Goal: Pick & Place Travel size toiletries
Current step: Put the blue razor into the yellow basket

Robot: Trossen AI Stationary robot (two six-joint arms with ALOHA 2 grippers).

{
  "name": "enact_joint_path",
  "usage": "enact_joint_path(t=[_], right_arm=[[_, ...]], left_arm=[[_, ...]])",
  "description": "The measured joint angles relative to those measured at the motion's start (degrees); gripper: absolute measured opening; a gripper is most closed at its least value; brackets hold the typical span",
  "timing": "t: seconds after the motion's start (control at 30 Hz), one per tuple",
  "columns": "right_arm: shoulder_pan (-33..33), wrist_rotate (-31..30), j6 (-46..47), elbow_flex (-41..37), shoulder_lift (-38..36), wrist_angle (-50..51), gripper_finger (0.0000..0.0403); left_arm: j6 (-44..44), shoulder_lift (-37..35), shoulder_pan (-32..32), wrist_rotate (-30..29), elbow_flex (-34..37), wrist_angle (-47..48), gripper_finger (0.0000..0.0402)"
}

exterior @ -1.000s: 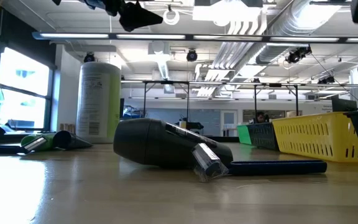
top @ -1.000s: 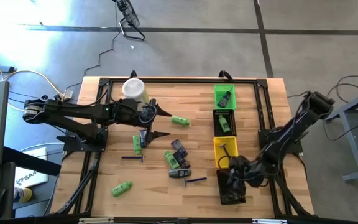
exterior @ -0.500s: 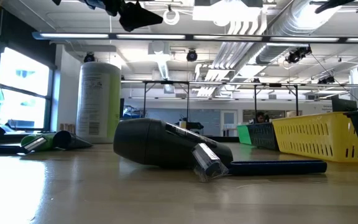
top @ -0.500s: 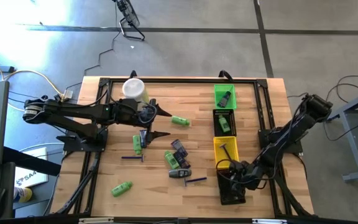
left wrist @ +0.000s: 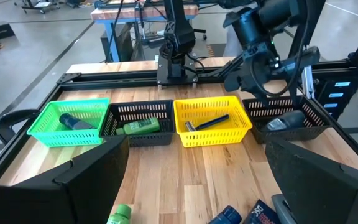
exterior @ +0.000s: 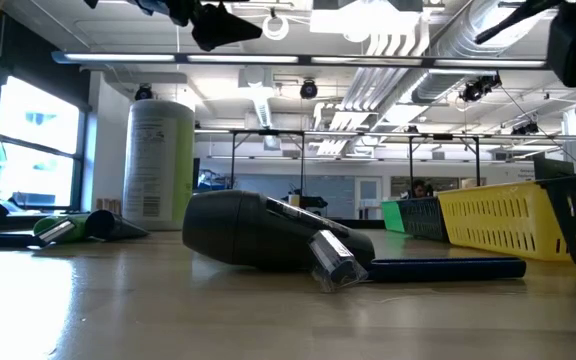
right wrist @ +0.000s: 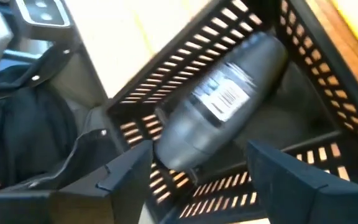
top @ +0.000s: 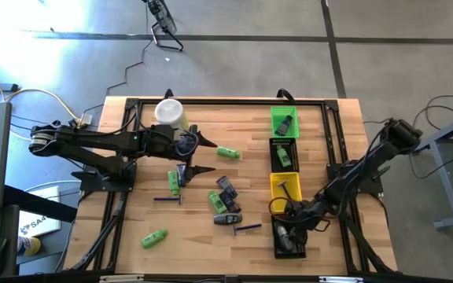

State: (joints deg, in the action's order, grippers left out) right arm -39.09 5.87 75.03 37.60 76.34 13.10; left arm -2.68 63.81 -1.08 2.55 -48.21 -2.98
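Now right hand [top: 283,229] hovers parted over grey tube [right wrist: 219,109] in black bin [top: 289,250]

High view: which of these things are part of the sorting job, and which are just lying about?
Job:
- loose green bottles
- dark tubes mid-table
- dark stick
- grey tube in the black bin, right hand over it
- the four bins

Lying about:
- pale-green canister
- cables left of the table
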Motion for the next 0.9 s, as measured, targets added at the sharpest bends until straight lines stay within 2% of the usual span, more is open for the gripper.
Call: enact_joint_path(t=[0.23,0.47,0.57,0.8,0.9], right_arm=[[5.38,6.16,-8.26,0.0,-6.71,0.01,0.0195],[9.79,6.26,-20.14,0.0,-16.13,0.05,0.0131],[11.52,1.64,-28.05,0.0,-20.09,0.01,0.0109],[14.37,-18.47,-49.18,0.02,-25.96,-4.85,0.0075],[15.41,-24.19,-56.07,0.02,-26.49,-7.63,0.0068]], left_arm=[[0.0,0.02,-0.02,0.01,0.0,0.17,0.0369],[-0.91,0.02,-0.02,0.0,0.0,0.09,0.0369],[0.02,0.02,-0.02,0.01,0.0,0.11,0.0369],[1.66,0.04,-0.01,0.0,0.0,-0.04,0.0369],[2.33,0.04,-0.01,0.02,0.0,-0.48,0.0369]])
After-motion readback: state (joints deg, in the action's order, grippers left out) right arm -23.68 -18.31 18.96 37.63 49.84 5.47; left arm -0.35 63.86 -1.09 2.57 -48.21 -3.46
